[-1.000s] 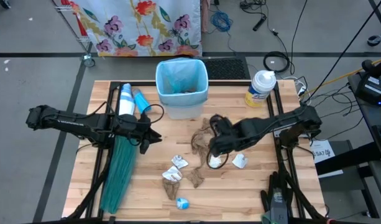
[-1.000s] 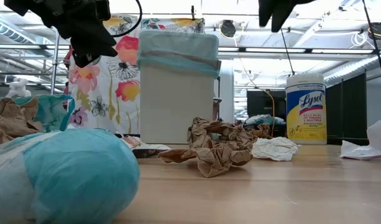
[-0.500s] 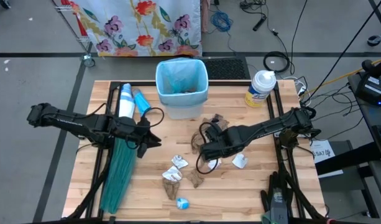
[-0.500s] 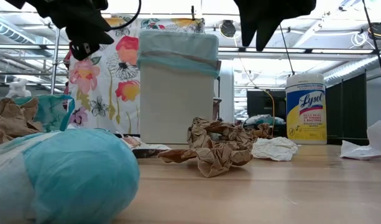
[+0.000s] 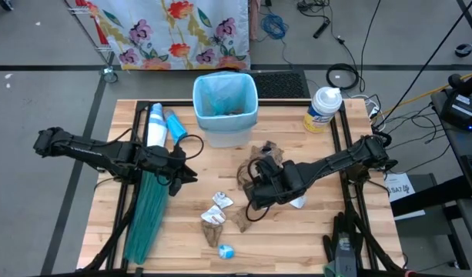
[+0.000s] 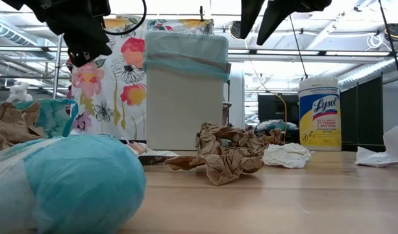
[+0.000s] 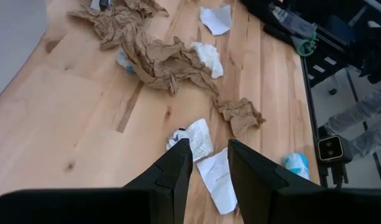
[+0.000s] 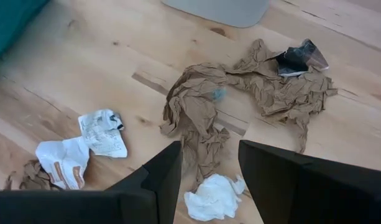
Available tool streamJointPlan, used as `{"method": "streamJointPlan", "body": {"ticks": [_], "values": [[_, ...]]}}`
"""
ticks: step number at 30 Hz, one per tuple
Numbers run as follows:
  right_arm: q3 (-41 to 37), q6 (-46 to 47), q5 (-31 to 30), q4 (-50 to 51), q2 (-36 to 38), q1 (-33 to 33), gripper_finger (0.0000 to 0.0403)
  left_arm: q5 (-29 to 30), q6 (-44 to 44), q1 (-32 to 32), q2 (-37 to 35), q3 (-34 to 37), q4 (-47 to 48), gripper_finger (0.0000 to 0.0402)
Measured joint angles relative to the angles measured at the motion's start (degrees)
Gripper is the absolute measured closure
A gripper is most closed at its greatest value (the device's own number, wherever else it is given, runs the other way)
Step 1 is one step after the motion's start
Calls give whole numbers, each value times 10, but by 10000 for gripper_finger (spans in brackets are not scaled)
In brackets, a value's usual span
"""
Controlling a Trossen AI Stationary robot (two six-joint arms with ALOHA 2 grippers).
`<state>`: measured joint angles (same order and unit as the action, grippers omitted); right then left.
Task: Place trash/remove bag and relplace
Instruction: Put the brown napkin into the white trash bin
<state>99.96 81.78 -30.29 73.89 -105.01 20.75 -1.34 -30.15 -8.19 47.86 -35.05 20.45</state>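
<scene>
Right gripper (image 5: 255, 192) shifted over crumpled brown paper (image 5: 252, 171), jaws open, left gripper (image 5: 191, 174) almost still at the table's left, jaws also open

I am looking into a robotics lab: the butcher-block table (image 5: 297, 231) stands on grey floor, loose cables (image 5: 276, 26) lie at the frame's top centre, and a floral backdrop cloth (image 5: 174, 31) hangs upper left.

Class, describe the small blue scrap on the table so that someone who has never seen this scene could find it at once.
Start at the lined bin at the table's far edge and go straight toward the near edge, past the crumpled brown paper. The blue scrap lies alone nearest that edge, the only bright blue piece among the brown and white ones.
</scene>
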Motion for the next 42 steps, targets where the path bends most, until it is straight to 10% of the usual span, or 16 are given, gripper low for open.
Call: {"method": "streamJointPlan", "body": {"ticks": [18,42], "values": [[-24,101,-49,10,1,25,252,0,10,-2,0,0,-2,293],[-360,-66,160,-244,148,-145,252,5,9,-2,0,0,-1,293]]}}
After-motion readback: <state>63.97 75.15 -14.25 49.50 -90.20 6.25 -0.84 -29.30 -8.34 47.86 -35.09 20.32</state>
